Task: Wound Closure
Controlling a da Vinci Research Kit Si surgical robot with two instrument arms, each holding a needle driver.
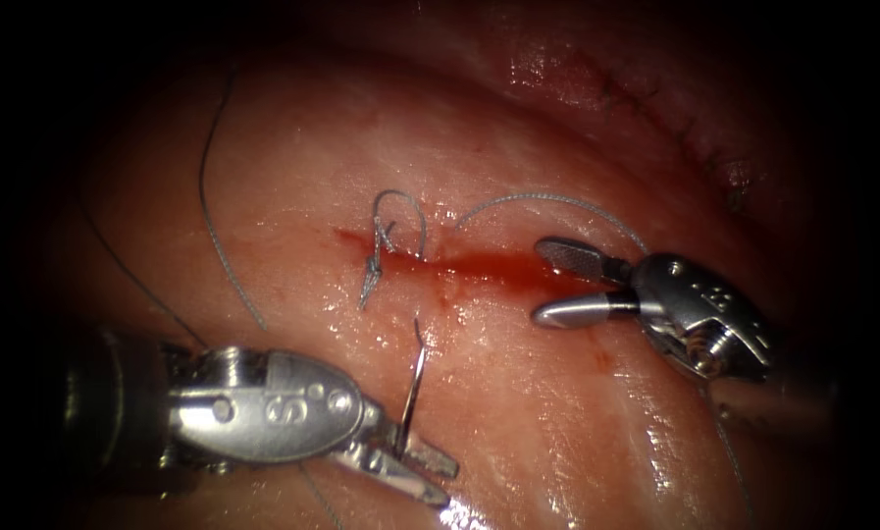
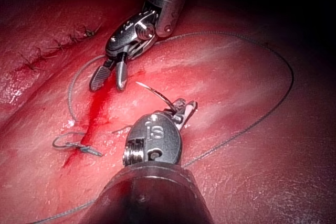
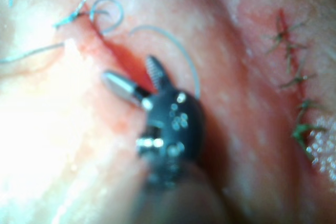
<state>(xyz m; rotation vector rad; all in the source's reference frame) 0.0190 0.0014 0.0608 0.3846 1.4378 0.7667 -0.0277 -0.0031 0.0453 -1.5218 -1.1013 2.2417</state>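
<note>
Left arm's steel needle driver (image 1: 410, 461) sits low on the pale pink pork-belly tissue (image 1: 557, 412), below the cut, jaws clamped on the thin curved steel needle (image 1: 413, 388) near its blunt end. The needle stands free of the tissue, its shaft rising from the jaws and its point up, just short of the cut. In the left wrist view the same tool (image 2: 181, 114) holds the needle (image 2: 157, 94) with the tip arcing toward the other tool. Right arm's steel needle driver (image 1: 557, 285) is at the right end of the horizontal red cut (image 1: 459, 267), jaws spread apart and holding nothing, one jaw on each side of the cut line. Red fluid (image 1: 498, 270) pools along the cut between the knot and the right tool. A tied stitch of grey thread with a small loop and short tails (image 1: 386, 240) sits at the cut's left end. The long grey thread (image 1: 547, 201) arcs from the cut's middle over to the right tool; another run of it curves across the tissue on the left. An older sutured cut with dark stitches (image 3: 291, 72) lies well apart on the far side.
</note>
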